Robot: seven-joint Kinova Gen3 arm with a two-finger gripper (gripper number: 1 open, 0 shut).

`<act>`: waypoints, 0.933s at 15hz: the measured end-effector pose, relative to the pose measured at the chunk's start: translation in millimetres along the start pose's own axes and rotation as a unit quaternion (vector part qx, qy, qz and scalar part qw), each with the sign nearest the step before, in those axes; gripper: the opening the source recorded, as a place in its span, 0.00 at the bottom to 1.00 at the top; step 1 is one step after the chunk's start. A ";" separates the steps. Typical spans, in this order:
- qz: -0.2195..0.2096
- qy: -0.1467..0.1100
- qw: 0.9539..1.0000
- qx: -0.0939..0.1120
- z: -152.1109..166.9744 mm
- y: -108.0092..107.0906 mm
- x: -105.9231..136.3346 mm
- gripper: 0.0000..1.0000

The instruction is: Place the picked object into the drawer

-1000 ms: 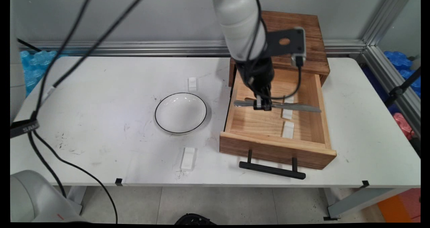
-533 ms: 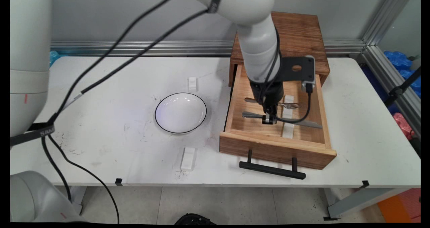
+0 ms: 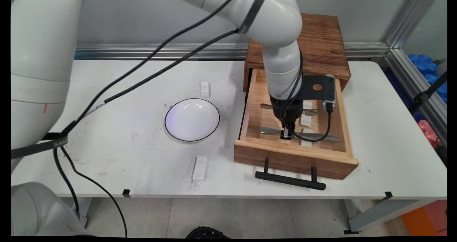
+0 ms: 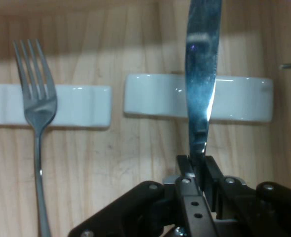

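Observation:
My gripper is shut on a steel table knife low inside the open wooden drawer. The knife lies across the drawer, its blade over the nearer white rest; whether it touches I cannot tell. A steel fork lies behind it with its tines on the farther white rest.
A wooden cabinet stands behind the drawer, whose black handle juts toward the table's near edge. A white black-rimmed bowl sits left of the drawer. Two white rests lie behind and in front of the bowl.
My gripper has carried the knife down and toward the drawer's front, from above the fork to low over the nearer rest. Fork and bowl have not moved.

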State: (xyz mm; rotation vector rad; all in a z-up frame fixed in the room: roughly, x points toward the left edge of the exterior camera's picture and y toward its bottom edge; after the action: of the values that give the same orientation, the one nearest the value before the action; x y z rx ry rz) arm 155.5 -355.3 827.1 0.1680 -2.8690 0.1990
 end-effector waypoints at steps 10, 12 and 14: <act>0.004 -0.009 1.000 -0.004 23.5 -3.0 -2.5 1.00; 0.006 -0.008 1.000 -0.003 24.4 -4.3 -2.0 1.00; 0.007 -0.005 1.000 -0.002 23.5 -5.3 -1.7 1.00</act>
State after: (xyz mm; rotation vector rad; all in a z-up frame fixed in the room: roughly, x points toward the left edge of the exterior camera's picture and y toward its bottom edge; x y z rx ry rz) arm 151.9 -363.9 804.8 0.1499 -2.8818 0.1961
